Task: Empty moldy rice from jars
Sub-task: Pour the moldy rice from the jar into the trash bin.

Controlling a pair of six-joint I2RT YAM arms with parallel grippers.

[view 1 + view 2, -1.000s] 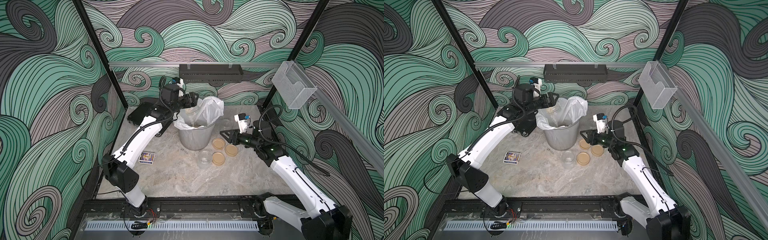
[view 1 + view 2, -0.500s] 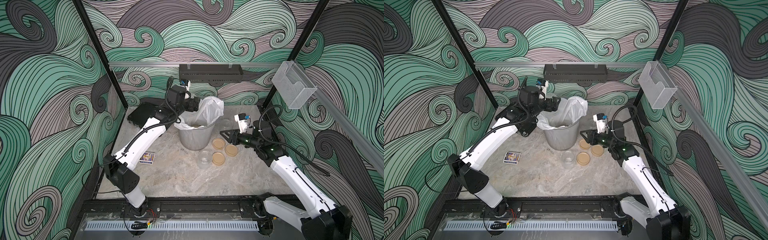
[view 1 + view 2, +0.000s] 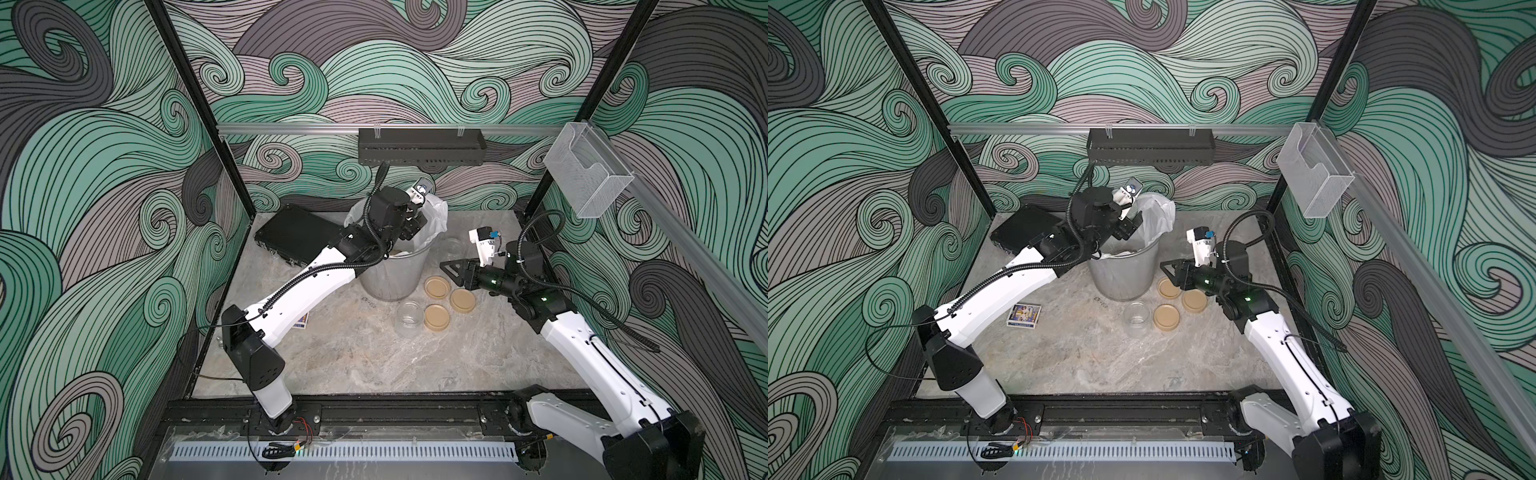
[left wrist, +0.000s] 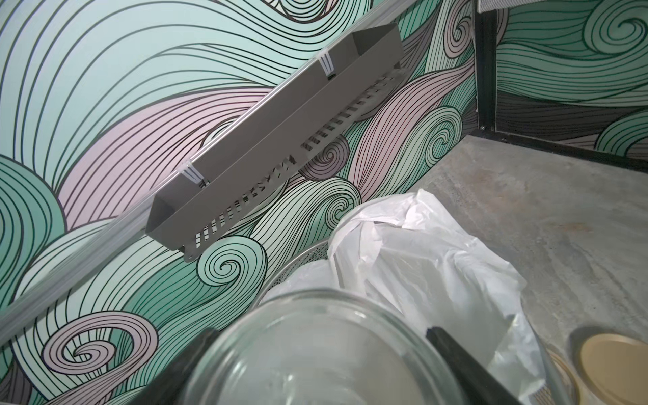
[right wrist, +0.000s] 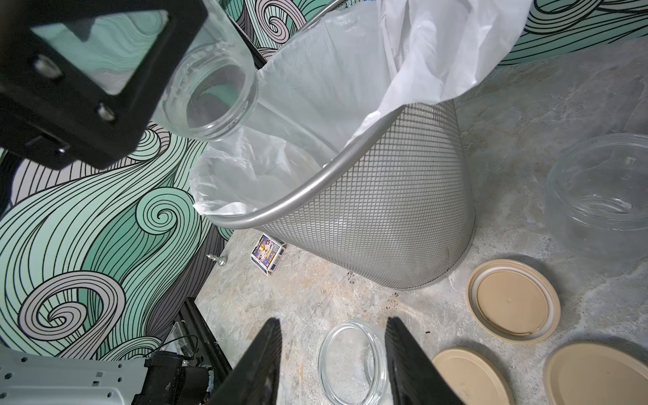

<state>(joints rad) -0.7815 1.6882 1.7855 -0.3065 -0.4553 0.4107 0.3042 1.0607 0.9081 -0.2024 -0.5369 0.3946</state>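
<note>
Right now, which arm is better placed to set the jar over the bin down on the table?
Left. The left fingers grip the tilted jar over the wastebasket, and it looks empty. The right fingers stand open, holding nothing, near the lids.

Pretty clearly a robot lab cell, not anyone's kitchen. You've got a left arm (image 3: 299, 291) and right arm (image 3: 590, 353) bolted to a black rail (image 3: 395, 415). The marble-look worktop (image 3: 374, 365) is boxed in by swirl-printed panels (image 3: 104, 166) on black posts (image 3: 199, 104). A metal bar (image 3: 291, 128) carries a slotted shelf (image 3: 419, 145) up behind the left claw (image 3: 415, 228).
</note>
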